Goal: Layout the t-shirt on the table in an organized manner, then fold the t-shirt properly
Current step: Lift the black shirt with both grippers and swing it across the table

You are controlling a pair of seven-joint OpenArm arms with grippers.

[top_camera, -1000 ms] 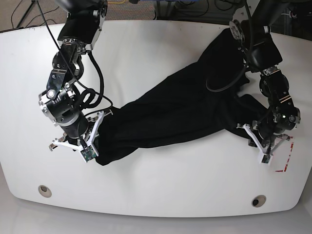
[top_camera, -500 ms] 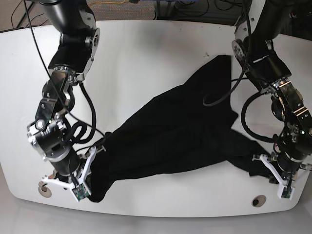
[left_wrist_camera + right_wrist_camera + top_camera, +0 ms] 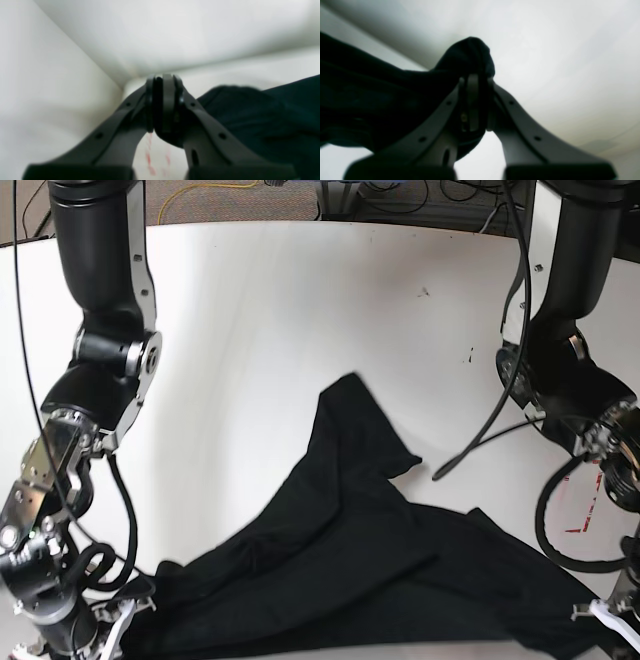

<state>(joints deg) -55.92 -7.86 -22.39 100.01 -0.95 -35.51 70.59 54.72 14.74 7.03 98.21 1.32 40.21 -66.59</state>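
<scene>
The black t-shirt (image 3: 350,550) is held up in the air above the near part of the white table (image 3: 270,310), with one pointed flap reaching up toward the middle. In the left wrist view my left gripper (image 3: 163,100) is shut, and a fold of the t-shirt (image 3: 262,120) is pinched between its fingers and trails off to the right. My right gripper (image 3: 473,85) is shut on another bunch of the t-shirt (image 3: 470,52), which bulges over the fingertips and hangs to the left. In the base view both grippers sit at the bottom corners, mostly cut off by the frame.
A small red-outlined mark (image 3: 583,515) sits on the table by the arm on the right, with a black cable loop (image 3: 480,440) hanging nearby. A few dark specks (image 3: 425,290) dot the far side. Cables lie on the floor behind the table.
Both arms have pulled back toward the near edge, lifting the t-shirt up off the table. The cloth now stretches wider between the two shut grippers.
</scene>
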